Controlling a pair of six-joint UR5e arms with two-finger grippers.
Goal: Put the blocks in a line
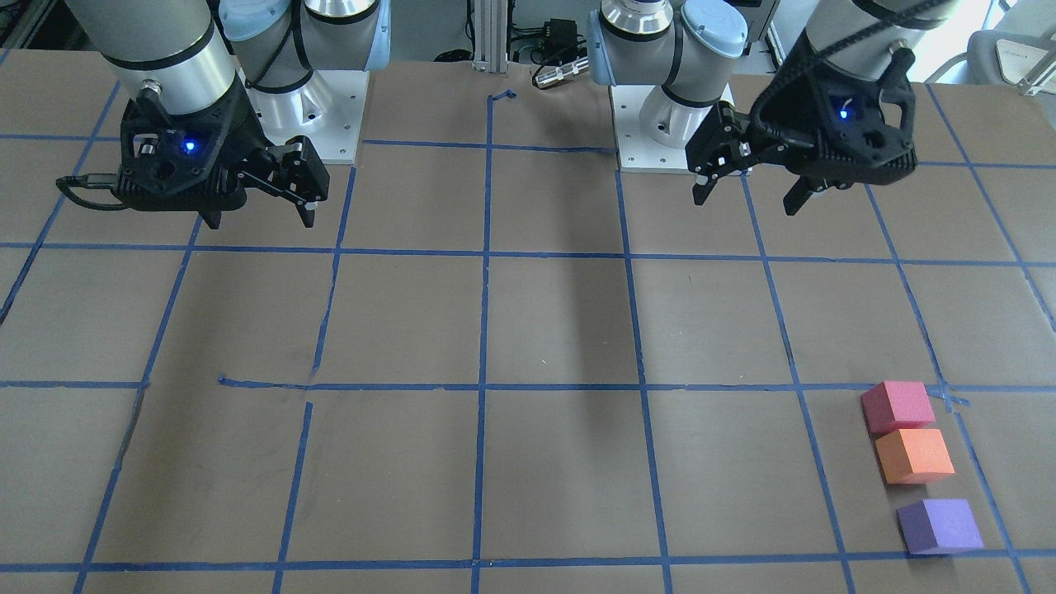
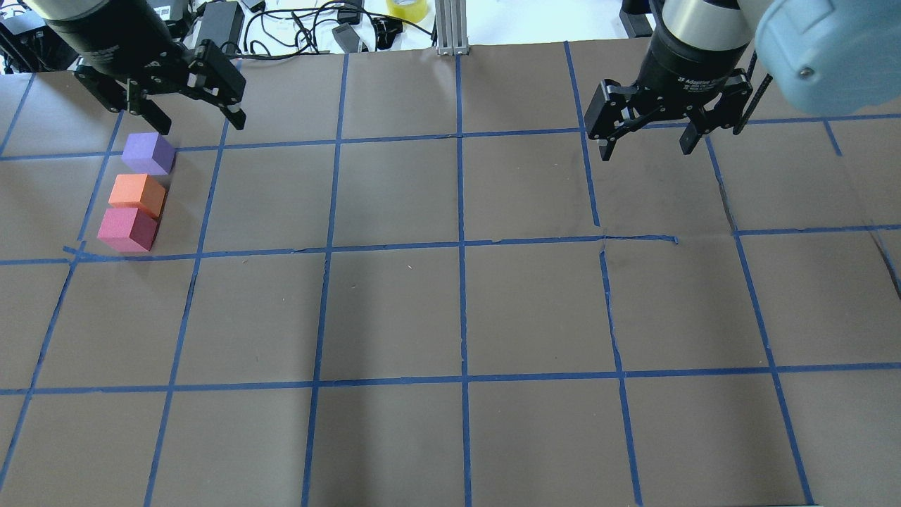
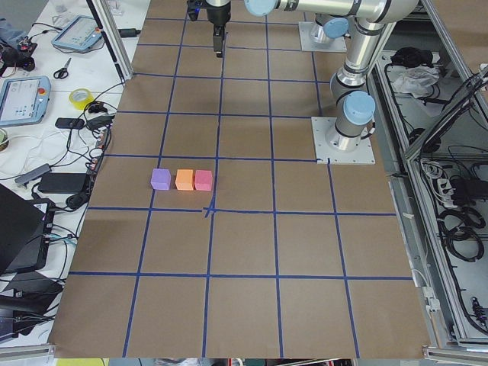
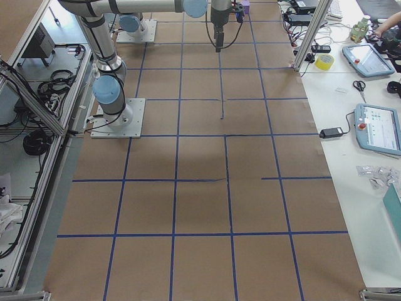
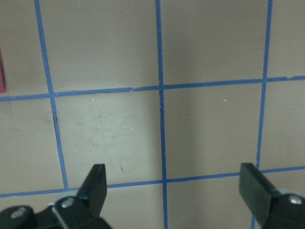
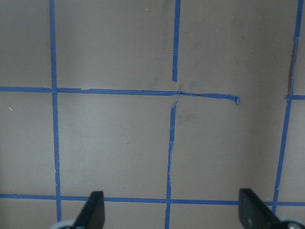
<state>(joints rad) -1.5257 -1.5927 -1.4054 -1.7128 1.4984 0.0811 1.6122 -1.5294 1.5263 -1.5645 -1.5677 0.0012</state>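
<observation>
Three foam cubes lie in a line at the far side of the table on my left: purple (image 2: 148,153), orange (image 2: 137,194) and pinkish-red (image 2: 128,229). Orange and pinkish-red touch; purple sits a small gap away. They also show in the front view as pinkish-red (image 1: 898,406), orange (image 1: 914,455) and purple (image 1: 940,525). My left gripper (image 2: 202,127) is open and empty, raised above the table. My right gripper (image 2: 645,153) is open and empty, raised over the right side. The left wrist view shows only a pinkish-red sliver (image 5: 1,71).
The brown table is marked with a blue tape grid (image 2: 461,243). The two arm bases (image 1: 660,124) stand at the robot's edge. Cables, power bricks and a yellow tape roll (image 2: 407,8) lie beyond the far edge.
</observation>
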